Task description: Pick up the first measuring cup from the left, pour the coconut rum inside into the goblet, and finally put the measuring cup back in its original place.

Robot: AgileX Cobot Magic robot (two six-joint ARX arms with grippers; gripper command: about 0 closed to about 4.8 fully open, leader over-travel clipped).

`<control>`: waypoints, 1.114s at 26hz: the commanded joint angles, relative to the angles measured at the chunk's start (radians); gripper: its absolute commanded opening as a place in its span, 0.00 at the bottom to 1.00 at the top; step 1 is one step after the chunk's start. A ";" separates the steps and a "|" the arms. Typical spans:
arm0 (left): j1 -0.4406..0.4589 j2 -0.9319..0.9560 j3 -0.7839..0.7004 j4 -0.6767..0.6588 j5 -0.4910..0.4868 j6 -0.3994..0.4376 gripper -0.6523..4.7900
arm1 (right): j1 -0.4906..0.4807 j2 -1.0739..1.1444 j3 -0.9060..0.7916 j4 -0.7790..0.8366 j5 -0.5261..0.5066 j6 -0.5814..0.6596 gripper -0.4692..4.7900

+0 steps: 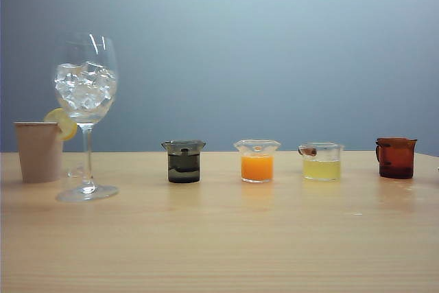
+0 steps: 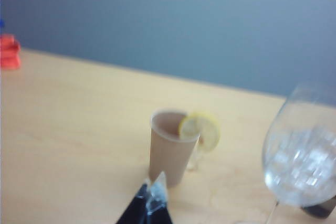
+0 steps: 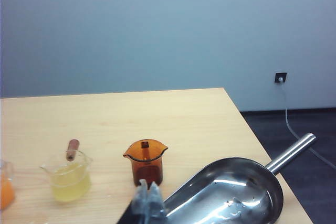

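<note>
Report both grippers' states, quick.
Left gripper: fingertips together, looks closed, holding nothing, near the paper cup.
Right gripper: closed, holding nothing, near the amber cup and scoop.

My exterior camera sits low, near bench height, facing the grey wall head-on with the row of cups side-on at middling range. My left wrist camera looks down and forward past the left gripper at the paper cup and goblet, both also at the exterior view's left. My right wrist camera looks over the shut right gripper at the amber cup and yellow cup, shared with the exterior view's right.
</note>
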 commanded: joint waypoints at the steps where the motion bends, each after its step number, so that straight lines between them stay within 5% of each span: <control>1: -0.002 0.031 0.134 -0.124 0.010 -0.051 0.11 | 0.001 0.107 0.151 -0.060 -0.068 0.016 0.08; 9: -0.002 0.247 0.391 -0.141 0.093 0.027 0.11 | 0.015 0.351 0.386 -0.026 -0.104 0.154 0.08; 13: -0.002 0.352 0.487 -0.142 0.156 0.027 0.11 | 0.113 0.429 0.412 0.049 -0.071 0.154 0.08; 22: -0.005 0.505 0.638 -0.166 0.290 0.033 0.11 | 0.581 0.665 0.413 0.225 0.243 0.105 0.08; 24: -0.011 0.506 0.643 -0.207 0.289 0.087 0.11 | 0.725 0.787 0.413 0.335 0.326 0.082 0.08; 29: -0.064 0.505 0.643 -0.359 0.288 0.121 0.11 | 0.857 1.123 0.413 0.612 0.333 0.106 0.08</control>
